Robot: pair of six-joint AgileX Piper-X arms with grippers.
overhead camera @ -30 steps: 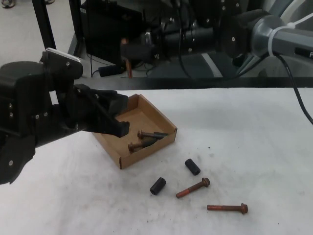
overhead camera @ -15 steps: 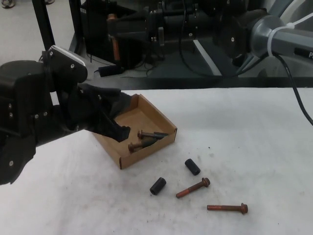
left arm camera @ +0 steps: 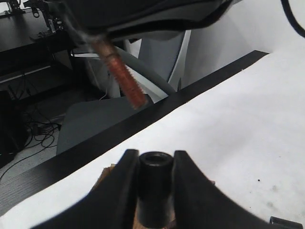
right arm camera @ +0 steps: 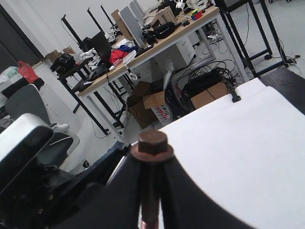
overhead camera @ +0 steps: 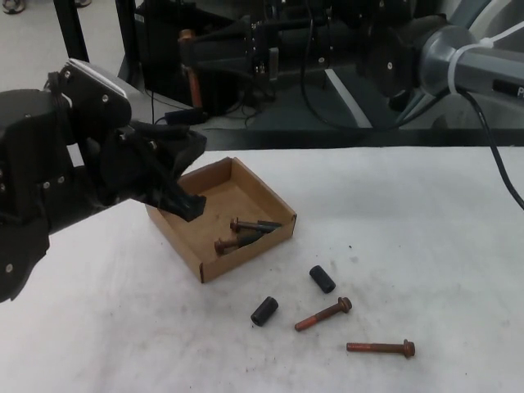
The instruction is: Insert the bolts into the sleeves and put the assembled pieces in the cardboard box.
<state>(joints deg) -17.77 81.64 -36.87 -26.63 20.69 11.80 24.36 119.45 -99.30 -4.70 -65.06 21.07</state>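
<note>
My left gripper (left arm camera: 156, 164) is shut on a black sleeve (left arm camera: 155, 191), its bore facing outward. In the high view it (overhead camera: 185, 205) hovers over the far left corner of the cardboard box (overhead camera: 246, 249). My right gripper (right arm camera: 150, 188) is shut on a rusty bolt (right arm camera: 149, 149), held high beyond the table's far edge (overhead camera: 191, 72). That bolt (left arm camera: 121, 71) hangs above and apart from the sleeve. Two assembled pieces (overhead camera: 250, 232) lie in the box. On the table lie two loose sleeves (overhead camera: 264, 311) (overhead camera: 322, 279) and two bolts (overhead camera: 323, 314) (overhead camera: 381, 348).
The white table (overhead camera: 426, 221) is bare to the right of the box and in front of the left arm. A black edge strip (overhead camera: 368, 137) runs along the far side. Chairs, desks and cables stand in the room behind.
My left gripper has lifted and drawn back toward the box's far left corner. The right arm has carried its bolt leftward beyond the far edge.
</note>
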